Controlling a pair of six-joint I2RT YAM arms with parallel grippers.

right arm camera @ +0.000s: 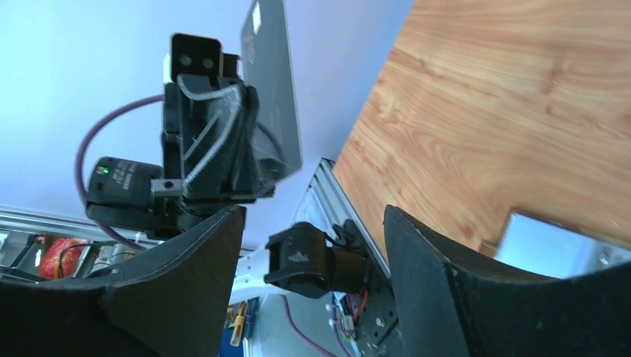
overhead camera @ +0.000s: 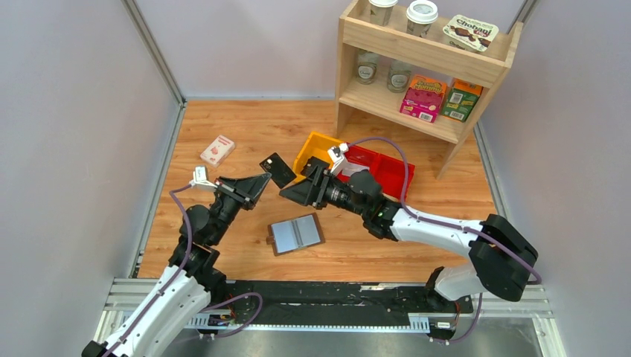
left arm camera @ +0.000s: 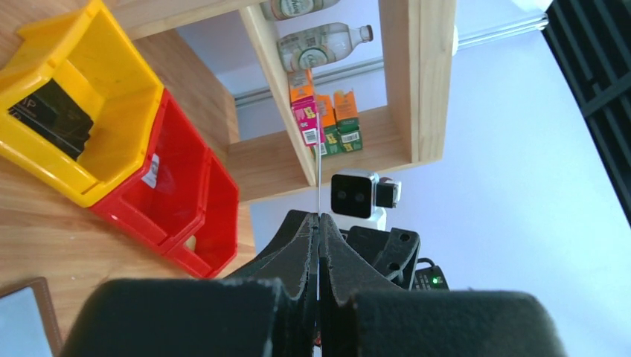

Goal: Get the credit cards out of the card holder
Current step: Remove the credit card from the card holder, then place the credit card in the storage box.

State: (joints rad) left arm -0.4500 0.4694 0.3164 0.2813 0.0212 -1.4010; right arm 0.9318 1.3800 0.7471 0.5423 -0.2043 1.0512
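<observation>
The card holder (overhead camera: 296,233) lies open on the wooden table, grey-blue panels up; its corner also shows in the left wrist view (left arm camera: 21,321) and the right wrist view (right arm camera: 554,236). My left gripper (overhead camera: 264,181) is shut on a black card (overhead camera: 277,169) and holds it above the table. In the left wrist view the gripper (left arm camera: 318,219) pinches the card (left arm camera: 318,149), which shows edge-on. My right gripper (overhead camera: 296,186) is open and empty, right beside the held card. The right wrist view shows its gripper (right arm camera: 312,216) with wide jaws, facing the card (right arm camera: 272,82). Another black card (left arm camera: 48,115) lies in the yellow bin (left arm camera: 119,82).
The yellow bin (overhead camera: 315,148) and a red bin (overhead camera: 387,169) sit behind the right gripper. A small white-and-red box (overhead camera: 217,149) lies at the back left. A wooden shelf (overhead camera: 428,67) with jars and cartons stands at the back right. Grey walls enclose the table.
</observation>
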